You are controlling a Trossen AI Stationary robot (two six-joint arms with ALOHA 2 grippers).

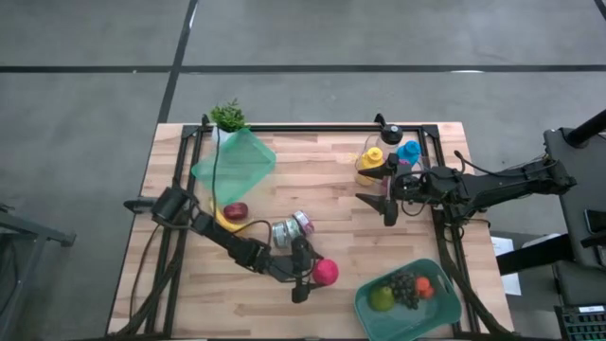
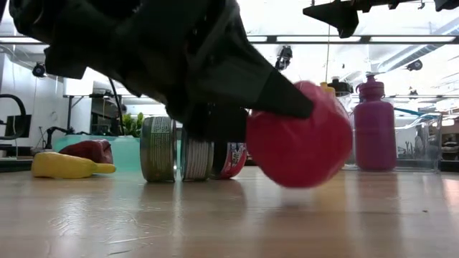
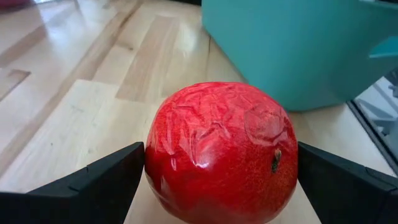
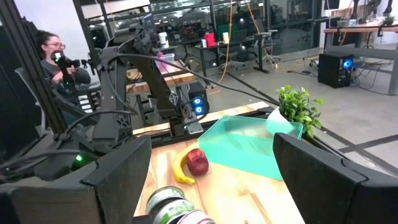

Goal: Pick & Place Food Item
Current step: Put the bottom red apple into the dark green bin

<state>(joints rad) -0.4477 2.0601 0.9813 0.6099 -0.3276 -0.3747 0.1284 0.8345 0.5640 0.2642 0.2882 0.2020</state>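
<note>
red fruit [image 3: 221, 152] fills the left wrist view, sitting between the left gripper [image 1: 305, 278]'s two dark fingers [image 3: 93, 186] — spread as wide as they go, one on each side of it, close against its skin. they hold it between them. in the low view the fruit seems to hang just above the wooden table [image 1: 331, 161], so the lift looks begun.

just beyond it stands the teal bin [image 1: 409, 301], already holding a green fruit [image 1: 382, 298], dark grapes [image 1: 405, 288] and a small orange piece [image 1: 423, 287]. what looks left is carrying the red fruit across into that bin.

farther from the bin, three cans [image 1: 291, 228], a banana [image 1: 225, 220] and a dark red apple [image 1: 236, 210] lie untouched. farther still, the right gripper [image 1: 389, 205] hangs above the table with fingers wide and empty.

the gap under the fruit is hard to read — the arm blocks much of the low view.
</note>
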